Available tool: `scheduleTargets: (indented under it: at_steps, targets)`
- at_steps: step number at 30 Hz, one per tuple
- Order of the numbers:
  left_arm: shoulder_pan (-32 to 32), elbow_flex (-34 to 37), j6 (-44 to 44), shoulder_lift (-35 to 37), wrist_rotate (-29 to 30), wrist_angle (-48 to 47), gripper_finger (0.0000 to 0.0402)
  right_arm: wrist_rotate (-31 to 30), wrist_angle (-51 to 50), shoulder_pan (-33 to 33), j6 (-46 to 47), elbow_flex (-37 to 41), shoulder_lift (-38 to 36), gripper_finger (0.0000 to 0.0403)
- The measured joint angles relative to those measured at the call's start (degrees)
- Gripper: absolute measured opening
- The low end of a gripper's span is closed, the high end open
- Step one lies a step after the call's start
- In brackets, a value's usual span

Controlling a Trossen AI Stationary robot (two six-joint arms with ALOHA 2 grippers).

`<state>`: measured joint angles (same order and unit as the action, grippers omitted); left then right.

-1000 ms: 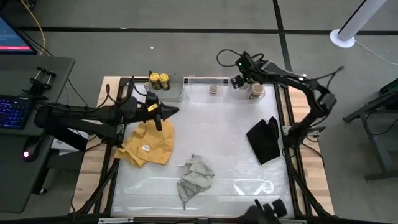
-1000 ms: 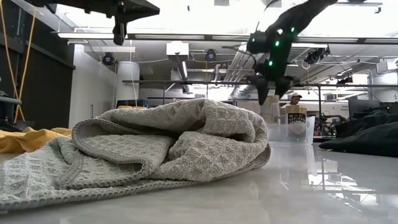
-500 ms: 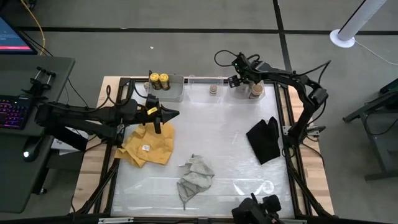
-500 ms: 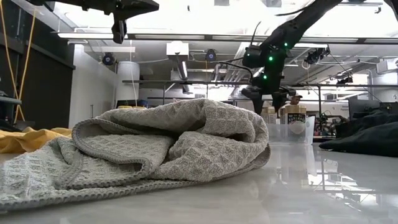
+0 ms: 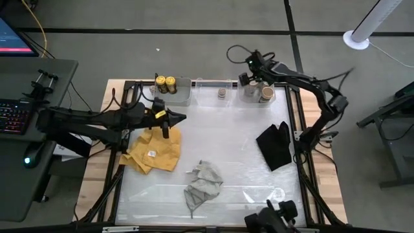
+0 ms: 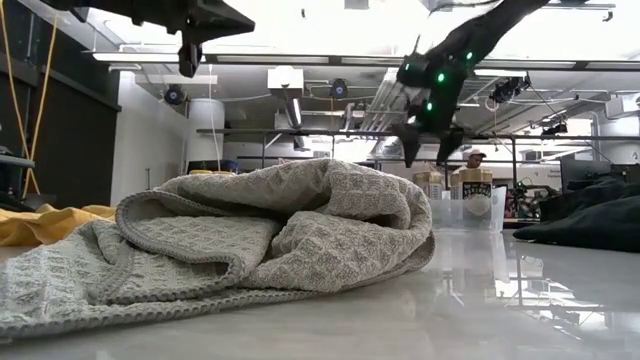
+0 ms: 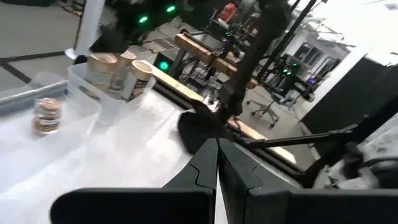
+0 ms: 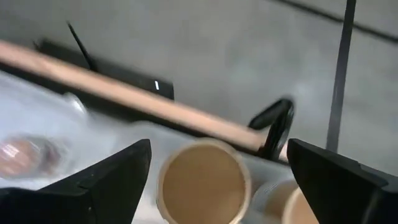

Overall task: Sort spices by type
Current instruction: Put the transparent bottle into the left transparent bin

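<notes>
Jar (image 8: 203, 182) sits between spread right fingers (image 8: 118, 180) — untouched.

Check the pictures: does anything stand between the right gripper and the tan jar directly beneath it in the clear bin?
Nothing visible does. The right gripper hangs open above the clear bin, its fingers spread to either side of the tan jar, with only open air between them.

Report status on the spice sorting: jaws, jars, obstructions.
Right gripper jaws open above tan jars in the clear bin. Left gripper shut, empty, over yellow cloth. No obstruction seen.
</notes>
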<state>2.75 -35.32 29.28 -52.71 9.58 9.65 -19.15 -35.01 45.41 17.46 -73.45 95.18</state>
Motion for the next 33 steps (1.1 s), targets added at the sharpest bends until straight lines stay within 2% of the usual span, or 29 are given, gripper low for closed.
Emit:
scheduleTargets:
  at_steps: [2, 4, 8, 10, 14, 15, 17, 19, 21, 24, 26, 30, 33]
  targets:
    - [0.95, -0.21, -1.66, 0.0, -0.01, -1.04, 0.001, -0.24, 1.3, 0.21, -0.05, 0.0, -2.89, 0.037]
    - [2.0, -2.53, -4.66, -0.03, -0.14, -6.01, 0.0026, -0.23, 2.46, 0.37, -0.16, 0.0, -6.27, 0.037]
    - [5.1, -13.39, -13.95, -0.19, 0.71, -25.46, 0.0079, 1.24, 2.89, 0.38, -0.15, 0.0, -12.88, 0.0371]
    - [7.29, -20.32, -16.43, -0.93, 6.9, -36.78, 0.0111, 2.26, 2.49, 0.24, 0.02, 0.0, -15.9, 0.0371]
    - [14.72, -30.57, -14.85, -3.71, 25.68, -52.19, 0.0168, 4.73, 0.67, -0.44, 1.62, 0.0, -19.94, 0.0371]
    - [17.75, -31.65, -14.54, -4.73, 27.79, -54.51, 0.0178, 4.92, 0.28, -0.69, 2.04, 0.0, -20.46, 0.0371]
    - [24.29, -32.02, -14.9, -6.81, 26.7, -56.0, 0.0186, 5.97, -0.15, -1.33, 2.05, 0.0, -21.04, 0.0371]
    - [30.0, -31.13, -15.43, -9.81, 24.28, -55.2, 0.0178, 6.22, -1.13, -2.14, 2.13, 0.0, -21.04, 0.0371]
    - [33.73, -29.65, -15.35, -13.71, 24.92, -53.87, 0.0149, 6.23, -2.37, -3.11, 2.19, 0.0, -20.73, 0.0371]
    - [38.65, -27.47, -11.45, -19.86, 28.25, -52.29, 0.0066, 6.34, -4.36, -4.85, 3.34, 0.02, -20.48, 0.0371]
    - [41.24, -25.73, -5.94, -23.08, 27.84, -50.95, 0.0018, 6.42, -5.0, -6.24, 4.33, 0.13, -20.5, 0.0371]
    - [44.19, -22.26, 6.98, -25.66, 29.08, -46.31, 0.0007, 6.45, -7.91, -8.79, 4.62, 0.13, -20.57, 0.0371]
    - [45.66, -18.94, 11.92, -26.7, 26.15, -40.4, 0.0003, 6.23, -9.96, -10.46, 4.71, 0.15, -20.59, 0.0371]
